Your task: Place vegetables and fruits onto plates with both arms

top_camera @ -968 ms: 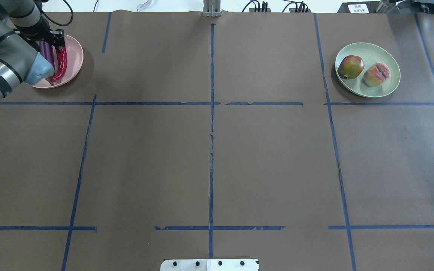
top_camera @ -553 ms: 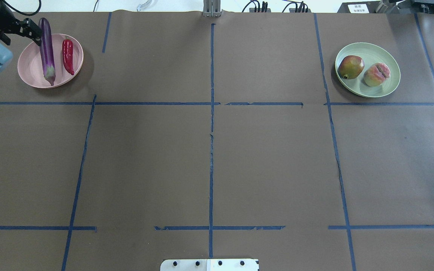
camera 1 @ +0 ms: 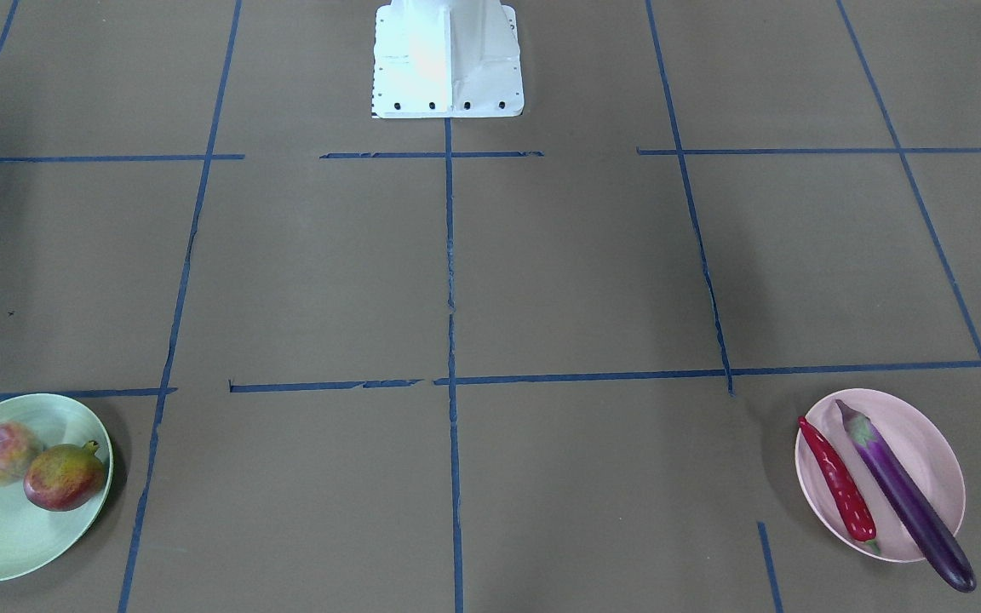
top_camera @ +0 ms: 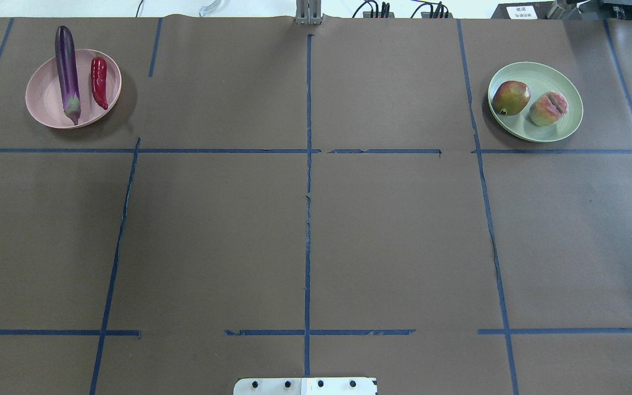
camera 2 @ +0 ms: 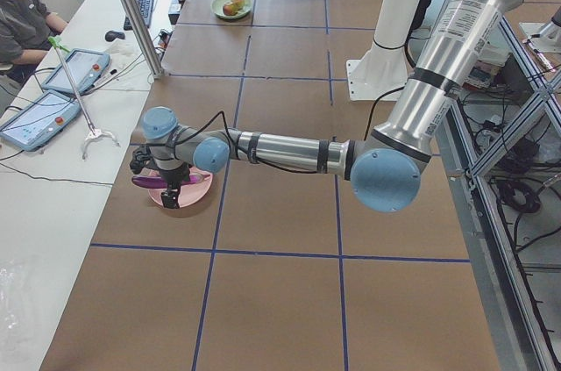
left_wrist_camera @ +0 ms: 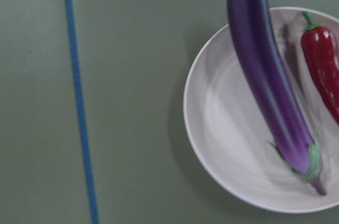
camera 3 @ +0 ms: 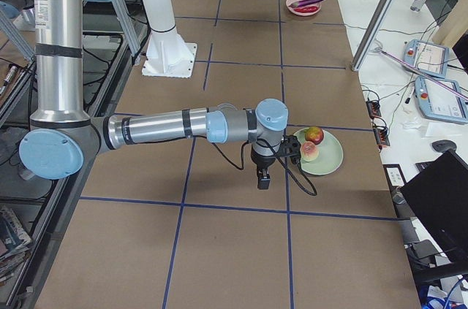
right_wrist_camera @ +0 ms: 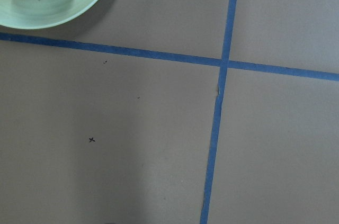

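Eggplant (top_camera: pixel 67 68) tip beyond pink plate (top_camera: pixel 44 96) rim; left pincer (camera 2: pixel 172 196), right pincer (camera 3: pixel 263 180) side-on, spread unclear.

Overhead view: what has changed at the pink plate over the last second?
The left arm pulled back off the pink plate toward the view's left edge and is almost gone from the overhead view. The chili, right at the arm's tip a second ago, now lies free on the plate, settled a little to the right. The eggplant, green plate, peach and pomegranate stayed put.
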Controlling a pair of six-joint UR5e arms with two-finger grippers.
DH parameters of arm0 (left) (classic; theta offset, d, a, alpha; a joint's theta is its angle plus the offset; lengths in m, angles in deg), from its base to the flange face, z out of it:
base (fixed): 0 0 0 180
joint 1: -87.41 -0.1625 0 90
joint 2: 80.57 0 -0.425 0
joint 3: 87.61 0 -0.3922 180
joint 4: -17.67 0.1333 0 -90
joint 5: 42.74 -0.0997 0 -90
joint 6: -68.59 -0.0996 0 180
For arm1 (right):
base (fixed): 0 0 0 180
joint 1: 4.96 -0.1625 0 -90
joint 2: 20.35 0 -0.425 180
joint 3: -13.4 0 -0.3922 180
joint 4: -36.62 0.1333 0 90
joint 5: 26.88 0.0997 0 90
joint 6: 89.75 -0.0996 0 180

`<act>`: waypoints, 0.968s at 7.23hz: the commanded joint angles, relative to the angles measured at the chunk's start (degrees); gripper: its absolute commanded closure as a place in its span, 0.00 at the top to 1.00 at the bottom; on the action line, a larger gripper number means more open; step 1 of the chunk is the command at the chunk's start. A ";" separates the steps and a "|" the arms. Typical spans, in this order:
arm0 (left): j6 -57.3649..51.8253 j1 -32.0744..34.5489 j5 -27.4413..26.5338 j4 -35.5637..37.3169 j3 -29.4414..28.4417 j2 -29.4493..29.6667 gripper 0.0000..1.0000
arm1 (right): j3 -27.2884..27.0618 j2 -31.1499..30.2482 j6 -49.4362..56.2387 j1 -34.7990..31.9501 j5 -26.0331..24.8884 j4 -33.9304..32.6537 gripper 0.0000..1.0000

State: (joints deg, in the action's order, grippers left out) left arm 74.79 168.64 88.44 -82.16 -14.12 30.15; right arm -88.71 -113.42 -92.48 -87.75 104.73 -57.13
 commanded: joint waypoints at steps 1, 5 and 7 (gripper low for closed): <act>-11.27 4.20 0.66 16.85 13.87 -7.76 1.00 | -0.02 0.00 0.00 0.00 -0.04 0.06 1.00; -10.77 4.65 0.92 20.90 29.77 -25.63 1.00 | -0.28 -0.53 0.00 0.00 0.05 0.06 1.00; -10.86 4.65 2.15 20.99 29.86 -26.16 1.00 | -0.45 -0.61 0.00 -0.09 0.57 0.06 1.00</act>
State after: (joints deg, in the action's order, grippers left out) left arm 64.03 173.28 90.07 -61.21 15.53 4.79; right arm -89.09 -113.98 -92.51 -87.81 104.95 -57.08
